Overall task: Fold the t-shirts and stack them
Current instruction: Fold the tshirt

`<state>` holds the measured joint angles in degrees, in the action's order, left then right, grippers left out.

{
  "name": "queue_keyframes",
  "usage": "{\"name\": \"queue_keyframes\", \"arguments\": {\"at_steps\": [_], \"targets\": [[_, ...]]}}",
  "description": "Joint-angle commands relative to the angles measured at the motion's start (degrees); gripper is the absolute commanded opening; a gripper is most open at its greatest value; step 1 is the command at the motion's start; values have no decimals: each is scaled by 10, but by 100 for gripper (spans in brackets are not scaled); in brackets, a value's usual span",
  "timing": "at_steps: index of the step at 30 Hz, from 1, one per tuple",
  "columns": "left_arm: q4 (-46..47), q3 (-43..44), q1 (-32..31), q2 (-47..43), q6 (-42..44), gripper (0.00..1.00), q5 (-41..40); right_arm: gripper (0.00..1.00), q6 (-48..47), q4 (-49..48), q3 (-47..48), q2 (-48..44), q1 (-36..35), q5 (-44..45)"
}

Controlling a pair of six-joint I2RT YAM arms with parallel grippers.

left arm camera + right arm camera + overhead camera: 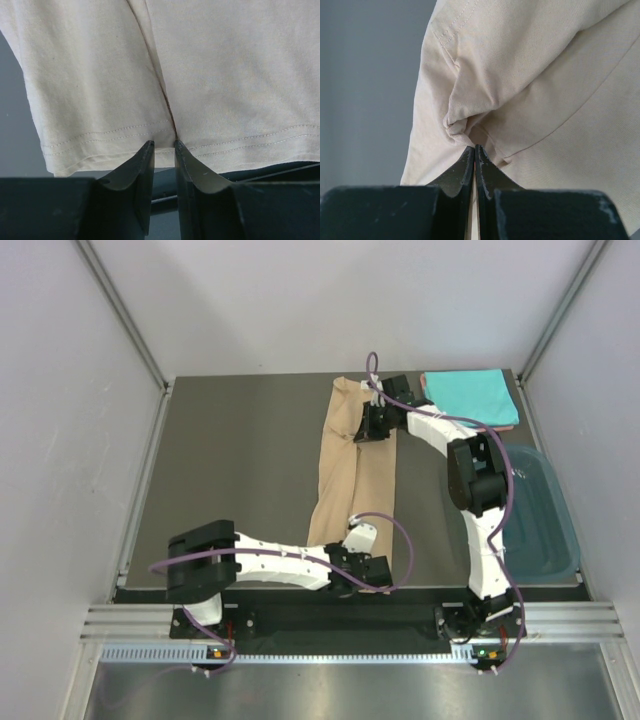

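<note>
Right gripper (474, 148) pinches the tan shirt (545, 75); left gripper (164, 144) stands slightly spread at its hem (100, 145) and should take both layers squarely

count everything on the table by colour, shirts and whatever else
tan shirt: 1
turquoise shirt: 1
pink shirt: 1 (only an edge shows under the turquoise one)
teal tub: 1
total: 4
</note>
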<state>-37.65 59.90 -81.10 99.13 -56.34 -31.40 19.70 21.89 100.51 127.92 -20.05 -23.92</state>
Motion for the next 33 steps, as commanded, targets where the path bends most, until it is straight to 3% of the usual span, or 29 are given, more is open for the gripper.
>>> {"name": "queue_keyframes", "arguments": {"at_steps": [1, 6, 11, 33], "targets": [[12, 10, -1, 14, 5, 29, -16, 0, 2, -31, 1, -18, 8, -5], [11, 13, 0, 21, 6, 24, -24, 0, 3, -32, 0, -20, 8, -5], [-8, 18, -1, 19, 1, 0, -27, 0, 2, -31, -1, -19, 8, -3], [-51, 23, -14, -41, -32, 0, 26, 0, 8, -27, -5, -12, 19, -2]]}}
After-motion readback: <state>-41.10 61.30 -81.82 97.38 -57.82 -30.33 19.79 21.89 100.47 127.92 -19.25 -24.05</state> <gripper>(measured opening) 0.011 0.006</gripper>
